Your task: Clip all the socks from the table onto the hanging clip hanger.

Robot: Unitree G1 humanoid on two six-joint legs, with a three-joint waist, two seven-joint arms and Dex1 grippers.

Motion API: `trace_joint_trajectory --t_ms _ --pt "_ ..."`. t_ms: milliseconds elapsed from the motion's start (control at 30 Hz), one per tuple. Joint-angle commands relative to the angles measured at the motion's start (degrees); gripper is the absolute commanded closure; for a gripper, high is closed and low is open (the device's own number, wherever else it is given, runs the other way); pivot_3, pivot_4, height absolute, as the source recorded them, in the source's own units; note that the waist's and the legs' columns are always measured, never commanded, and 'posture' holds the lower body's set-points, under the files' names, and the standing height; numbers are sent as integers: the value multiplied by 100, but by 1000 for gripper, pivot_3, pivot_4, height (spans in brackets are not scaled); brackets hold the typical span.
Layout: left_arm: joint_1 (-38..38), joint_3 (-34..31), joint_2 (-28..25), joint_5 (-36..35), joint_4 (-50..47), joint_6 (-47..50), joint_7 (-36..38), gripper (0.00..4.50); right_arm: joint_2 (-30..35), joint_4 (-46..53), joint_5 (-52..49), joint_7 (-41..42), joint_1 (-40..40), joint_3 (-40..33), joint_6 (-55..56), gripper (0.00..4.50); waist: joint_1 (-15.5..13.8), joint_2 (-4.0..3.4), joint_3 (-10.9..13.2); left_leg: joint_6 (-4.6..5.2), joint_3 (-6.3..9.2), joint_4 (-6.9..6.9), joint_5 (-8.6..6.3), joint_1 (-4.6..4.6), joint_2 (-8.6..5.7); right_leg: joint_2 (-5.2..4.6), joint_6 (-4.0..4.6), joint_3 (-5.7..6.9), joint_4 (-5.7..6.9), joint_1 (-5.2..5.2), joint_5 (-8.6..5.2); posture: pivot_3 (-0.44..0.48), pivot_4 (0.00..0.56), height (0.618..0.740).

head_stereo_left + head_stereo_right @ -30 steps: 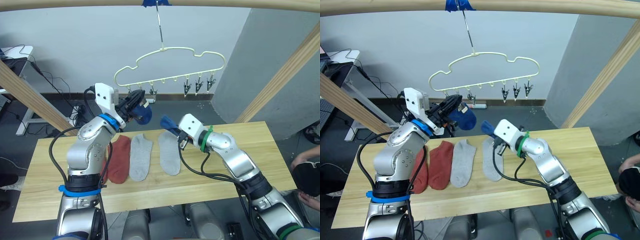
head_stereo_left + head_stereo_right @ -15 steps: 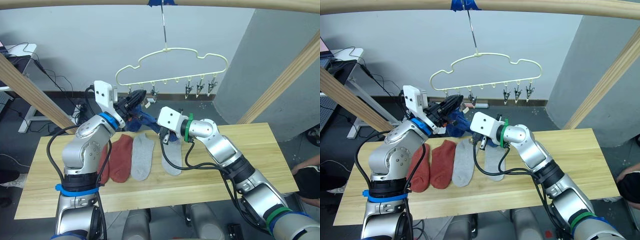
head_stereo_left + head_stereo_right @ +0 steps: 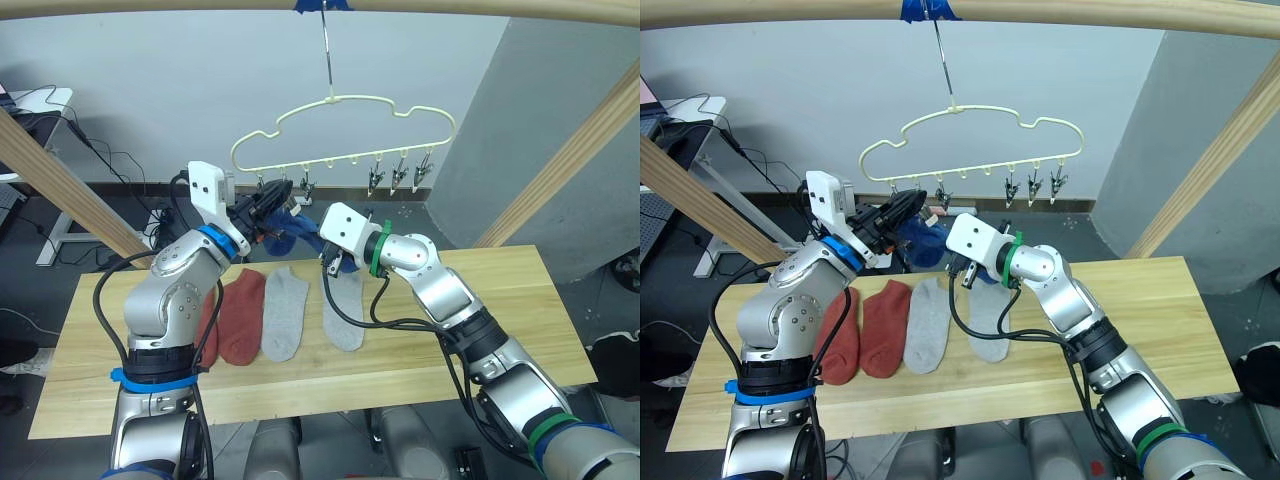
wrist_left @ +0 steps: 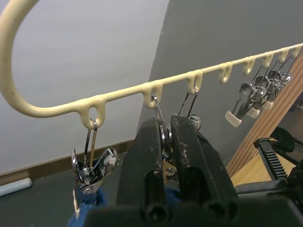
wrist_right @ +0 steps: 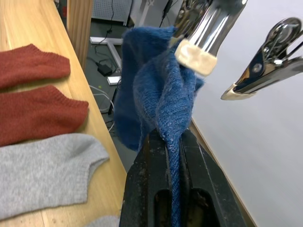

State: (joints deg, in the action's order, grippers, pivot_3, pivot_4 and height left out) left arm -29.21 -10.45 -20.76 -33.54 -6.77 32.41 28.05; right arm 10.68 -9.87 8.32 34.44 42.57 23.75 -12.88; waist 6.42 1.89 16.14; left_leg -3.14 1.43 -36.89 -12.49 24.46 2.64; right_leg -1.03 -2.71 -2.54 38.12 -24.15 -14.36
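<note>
The cream clip hanger [image 3: 340, 105] hangs by its hook from the top beam. My left gripper [image 4: 164, 135] is shut on one of its metal clips [image 4: 158, 106], up at the hanger's left end [image 3: 278, 193]. My right gripper [image 5: 168, 142] is shut on a blue sock [image 5: 163, 90], held just right of the left gripper [image 3: 318, 248]. The sock's top touches a clip with a cream pad [image 5: 196, 56]. More blue fabric [image 5: 128, 109] hangs behind it. Two rust-red socks [image 3: 238, 315] and two grey socks [image 3: 283, 312] [image 3: 343, 308] lie flat on the table [image 3: 480, 330].
Thick wooden frame bars run overhead [image 3: 450, 8] and slant down at the left [image 3: 60, 190] and right [image 3: 570, 160]. Three free clips [image 3: 400, 172] hang at the hanger's right end. Cables and a desk leg [image 3: 50, 240] are on the floor behind the table.
My right gripper has carried the blue sock left from over the table's middle and up to the clips beside my left gripper. The left gripper has stayed at the hanger.
</note>
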Motion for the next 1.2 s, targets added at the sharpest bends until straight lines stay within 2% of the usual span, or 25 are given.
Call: trace_joint_trajectory --t_ms 33,200,533,700,800,933,1000,1200 --pt "-29 -26 -25 -69 -272 -11 14 4500 -100 210 -59 -55 102 -167 121 4474 0 0 0 0 0 0 0 0 0 0 0 0 0 0 0 -190 272 740" --pt "24 -109 15 -122 -264 44 -82 4500 -186 209 -110 -62 118 -212 92 4474 0 0 0 0 0 0 0 0 0 0 0 0 0 0 0 -190 272 740" --pt "174 -150 -100 -253 -389 223 18 1303 -346 77 -87 -128 174 -247 102 4500 2 0 0 0 1 0 0 0 1 0 0 0 1 -1 0 -182 267 740" --pt "252 -144 -166 -194 -446 189 31 1303 -417 48 -166 40 168 -196 18 4500 2 0 0 0 0 0 0 0 1 0 0 0 1 0 0 -180 266 740" --pt "295 -99 -218 -52 -455 59 38 1270 -416 99 -144 158 101 -127 -63 3756 1 0 0 0 1 0 0 0 1 0 0 1 1 -1 0 -178 267 740" --pt "350 -18 -229 138 -495 -158 63 1270 -258 247 -22 278 -21 -28 -129 2371 -1 0 0 0 0 0 0 0 1 0 0 1 1 -1 0 -177 267 740" --pt "373 11 -180 356 -474 -389 -59 1270 -115 452 -36 345 -147 -44 -191 2371 -13 0 0 0 0 1 0 0 0 -1 0 1 0 0 0 -175 266 740" --pt "666 422 180 1267 -579 -1486 -432 1270 753 1856 -364 746 -958 -461 -660 2371 -84 0 0 0 -3 0 0 2 -4 -6 0 -2 -4 0 0 -180 271 740"
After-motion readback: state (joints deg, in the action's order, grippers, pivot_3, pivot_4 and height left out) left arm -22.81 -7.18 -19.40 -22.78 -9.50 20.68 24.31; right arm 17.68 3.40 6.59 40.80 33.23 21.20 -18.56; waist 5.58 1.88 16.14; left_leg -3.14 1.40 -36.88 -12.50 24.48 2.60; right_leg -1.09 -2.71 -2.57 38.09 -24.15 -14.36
